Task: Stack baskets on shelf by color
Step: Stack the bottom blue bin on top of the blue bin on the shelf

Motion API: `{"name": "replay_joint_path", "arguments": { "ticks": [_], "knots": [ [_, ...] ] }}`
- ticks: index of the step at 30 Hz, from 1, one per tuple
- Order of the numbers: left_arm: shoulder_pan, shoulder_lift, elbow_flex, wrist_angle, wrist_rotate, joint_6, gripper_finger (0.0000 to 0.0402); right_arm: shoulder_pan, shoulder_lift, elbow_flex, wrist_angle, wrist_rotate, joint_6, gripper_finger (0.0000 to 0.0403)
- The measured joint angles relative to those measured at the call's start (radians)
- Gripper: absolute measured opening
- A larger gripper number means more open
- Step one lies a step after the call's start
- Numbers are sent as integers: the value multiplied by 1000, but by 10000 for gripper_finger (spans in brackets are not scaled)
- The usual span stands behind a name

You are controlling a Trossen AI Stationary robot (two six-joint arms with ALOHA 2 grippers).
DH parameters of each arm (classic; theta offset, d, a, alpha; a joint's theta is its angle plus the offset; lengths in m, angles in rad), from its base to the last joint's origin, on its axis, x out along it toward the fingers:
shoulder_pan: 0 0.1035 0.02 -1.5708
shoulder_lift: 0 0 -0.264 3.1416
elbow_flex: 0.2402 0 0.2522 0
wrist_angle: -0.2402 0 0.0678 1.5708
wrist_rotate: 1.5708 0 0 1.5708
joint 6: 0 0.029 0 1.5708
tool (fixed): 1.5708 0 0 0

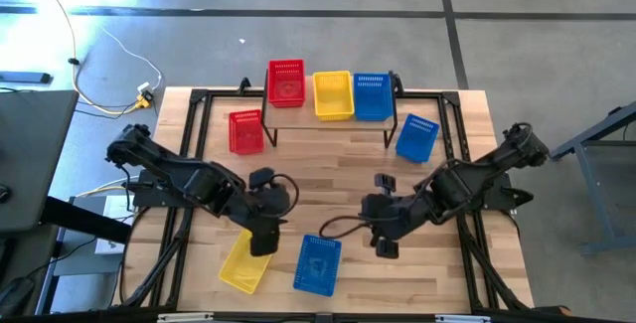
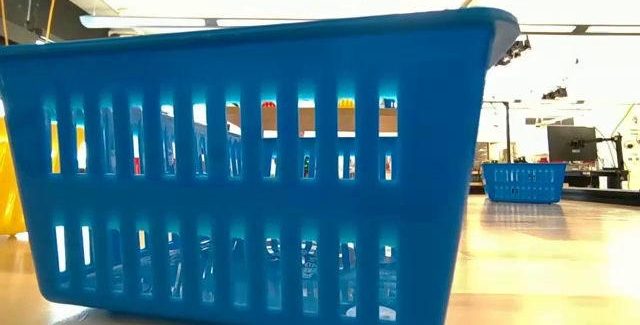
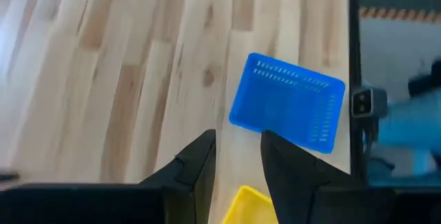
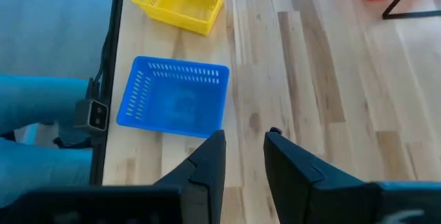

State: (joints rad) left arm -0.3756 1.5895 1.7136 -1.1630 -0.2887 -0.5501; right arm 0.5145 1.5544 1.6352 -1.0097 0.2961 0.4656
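Note:
The shelf (image 1: 298, 114) stands at the table's far side, carrying a red basket (image 1: 286, 82), a yellow basket (image 1: 333, 94) and a blue basket (image 1: 373, 96) side by side. Another red basket (image 1: 245, 131) rests on the table by the shelf's left legs, and a blue one (image 1: 417, 136) sits to its right. Near the near edge lie a yellow basket (image 1: 245, 260) and a blue basket (image 1: 318, 264). My left gripper (image 1: 262, 240) is narrowly open over the yellow basket's corner (image 3: 251, 207). My right gripper (image 1: 384, 243), narrowly open, hangs over bare table right of the near blue basket (image 4: 173, 96). My left gripper (image 3: 238, 156) stands over the far right corner of the near yellow basket, fingers slanting down toward the right. The corner shows in the gap between the fingers. Neither finger touches it.
The near blue basket (image 2: 250, 165) fills the low view, with the far blue basket (image 2: 523, 181) behind it. A black frame rail (image 1: 194, 144) runs along the table's sides. Bare wood lies between the shelf and the two grippers.

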Motion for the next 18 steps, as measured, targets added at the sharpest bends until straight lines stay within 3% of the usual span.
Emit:
{"name": "replay_joint_path", "arguments": {
  "ticks": [7, 18],
  "knots": [
    [-5, 55, 1, 8, -19, -230, 106, 31, 19, 0, 12, 43, 33, 87],
    [-54, 191, 1, 9, -46, -356, 106, 45, 47, 0, 37, 72, 27, 87]
  ]
}}
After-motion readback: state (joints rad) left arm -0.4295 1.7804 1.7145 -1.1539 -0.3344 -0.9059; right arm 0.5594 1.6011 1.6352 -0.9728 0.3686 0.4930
